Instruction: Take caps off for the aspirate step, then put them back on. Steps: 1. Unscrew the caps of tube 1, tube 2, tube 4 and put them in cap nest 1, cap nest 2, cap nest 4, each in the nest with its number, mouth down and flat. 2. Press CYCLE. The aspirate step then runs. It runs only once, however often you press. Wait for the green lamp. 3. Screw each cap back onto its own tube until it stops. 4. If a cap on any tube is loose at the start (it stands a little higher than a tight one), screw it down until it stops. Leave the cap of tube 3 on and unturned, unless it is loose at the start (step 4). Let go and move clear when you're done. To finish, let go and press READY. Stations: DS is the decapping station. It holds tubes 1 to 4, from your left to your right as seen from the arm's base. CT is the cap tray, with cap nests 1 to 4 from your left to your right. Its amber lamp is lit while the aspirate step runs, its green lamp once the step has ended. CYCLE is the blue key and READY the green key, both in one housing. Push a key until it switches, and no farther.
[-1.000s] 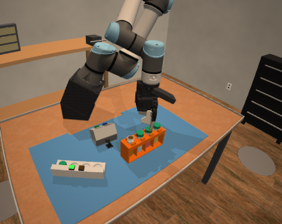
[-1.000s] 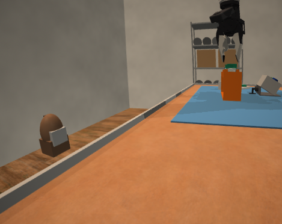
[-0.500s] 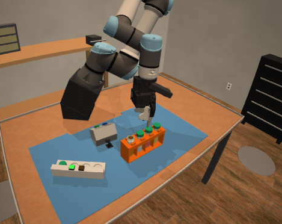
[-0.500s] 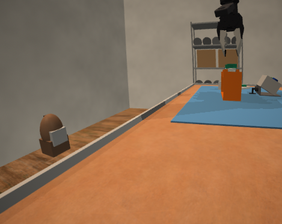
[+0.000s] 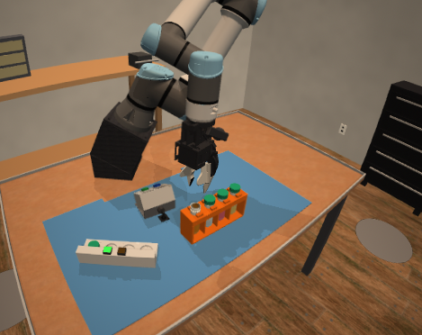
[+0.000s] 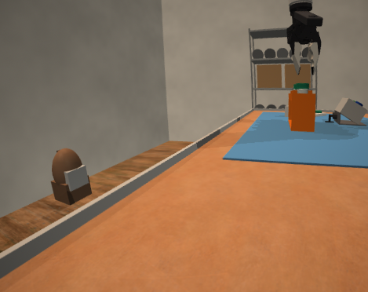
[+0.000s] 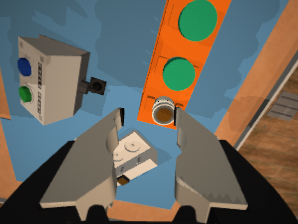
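Notably, the uncapped tube (image 5: 194,207) (image 7: 163,114), near centre in top and wrist frames, is hidden in exterior; the hand (image 5: 199,187) (image 6: 305,73) (image 7: 149,109) stands partly open, empty.

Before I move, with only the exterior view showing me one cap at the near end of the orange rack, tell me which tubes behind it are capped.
Observer: From the top view, tube 4 is the only one in the orange rack without a cap.
Operator: The rack hides most of the tray from me. Read me its lamps.
Observer: The green lamp on the tray is lit.
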Motion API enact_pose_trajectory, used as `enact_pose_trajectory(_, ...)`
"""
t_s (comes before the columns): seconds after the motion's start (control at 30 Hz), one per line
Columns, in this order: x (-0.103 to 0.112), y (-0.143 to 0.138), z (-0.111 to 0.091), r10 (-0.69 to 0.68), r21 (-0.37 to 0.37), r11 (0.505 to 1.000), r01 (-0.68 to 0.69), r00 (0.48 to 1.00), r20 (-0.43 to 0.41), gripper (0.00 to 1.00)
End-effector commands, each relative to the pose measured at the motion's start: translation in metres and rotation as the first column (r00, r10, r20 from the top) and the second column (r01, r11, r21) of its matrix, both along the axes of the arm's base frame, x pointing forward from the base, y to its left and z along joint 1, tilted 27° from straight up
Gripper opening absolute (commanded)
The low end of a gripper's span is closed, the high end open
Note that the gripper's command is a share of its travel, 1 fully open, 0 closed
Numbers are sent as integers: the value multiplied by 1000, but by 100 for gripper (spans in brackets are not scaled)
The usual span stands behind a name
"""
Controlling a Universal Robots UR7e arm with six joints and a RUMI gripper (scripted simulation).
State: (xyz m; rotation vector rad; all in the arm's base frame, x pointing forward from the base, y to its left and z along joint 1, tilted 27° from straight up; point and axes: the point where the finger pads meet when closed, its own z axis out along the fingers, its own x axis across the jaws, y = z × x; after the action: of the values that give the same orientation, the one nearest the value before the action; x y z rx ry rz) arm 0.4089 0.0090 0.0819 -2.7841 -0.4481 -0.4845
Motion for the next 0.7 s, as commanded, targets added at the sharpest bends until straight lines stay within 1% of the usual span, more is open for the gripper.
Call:
enact_pose_trajectory(0.0, -4, -23, -10, 257, -54, 966, -252, 962, 93, 29)
enact_pose_trajectory(0.03, -4, -23, -10, 257, -54, 966, -252, 962, 93, 29)
enact_pose_trajectory(0.07, -6, -30, -14, 330, -85, 943, -321, 937, 114, 29)
enact_pose_trajectory(0.1, -6, -30, -14, 330, -85, 943, -321, 937, 114, 29)
enact_pose_trajectory(0.13, -7, -37, -17, 401, -117, 914, -387, 906, 133, 29)
enact_pose_trajectory(0.17, -7, -37, -17, 401, -117, 914, -387, 906, 133, 29)
enact_pose_trajectory(0.2, -9, -45, -21, 470, -151, 880, -450, 870, 149, 29)
enact_pose_trajectory(0.3, -9, -45, -21, 470, -151, 880, -450, 870, 149, 29)
enact_pose_trajectory(0.33, -10, -52, -24, 537, -185, 841, -509, 828, 162, 29)
enact_pose_trajectory(0.37, -12, -60, -28, 562, -199, 824, -531, 810, 167, 29)
enact_pose_trajectory(0.43, -15, -75, -34, 562, -199, 824, -531, 810, 167, 29)
enact_pose_trajectory(0.47, -15, -75, -34, 562, -199, 824, -531, 810, 167, 29)
enact_pose_trajectory(0.53, -18, -89, -41, 562, -199, 824, -531, 810, 167, 29)
enact_pose_trajectory(0.57, -18, -89, -41, 562, -199, 824, -531, 810, 167, 29)
enact_pose_trajectory(0.63, -21, -104, -48, 562, -199, 824, -531, 810, 167, 29)
enact_pose_trajectory(0.67, -21, -104, -48, 562, -199, 824, -531, 810, 167, 29)
